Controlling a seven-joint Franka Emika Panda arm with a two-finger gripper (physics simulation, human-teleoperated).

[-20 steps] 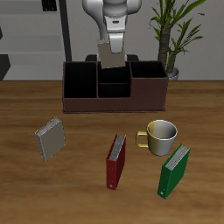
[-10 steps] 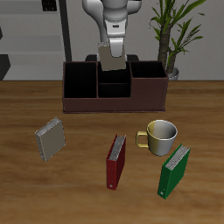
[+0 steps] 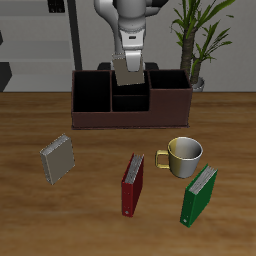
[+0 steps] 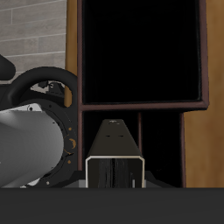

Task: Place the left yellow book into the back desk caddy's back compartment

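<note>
My gripper [image 3: 129, 58] is shut on the left yellow book [image 3: 126, 70], a thin grey-tan hardcover that hangs upright below the fingers. The book's lower end dips to the rim of the back desk caddy [image 3: 130, 119], a long low dark-brown box, over the rear part of its divided middle section. In the wrist view I look down along the book [image 4: 115, 147] with its pale cover edge. Beneath it lie dark caddy compartments split by a brown divider [image 4: 140, 110].
A second grey-tan book [image 3: 57, 158] lies on the table nearer the front edge. A red book [image 3: 132, 185], a green book [image 3: 198, 195] and a pale mug [image 3: 185, 156] stand in front of the caddy. A potted plant [image 3: 200, 35] stands behind it.
The gripper has sunk a little with the book, bringing the book's lower end closer into the caddy's middle section. Nothing else has moved.
</note>
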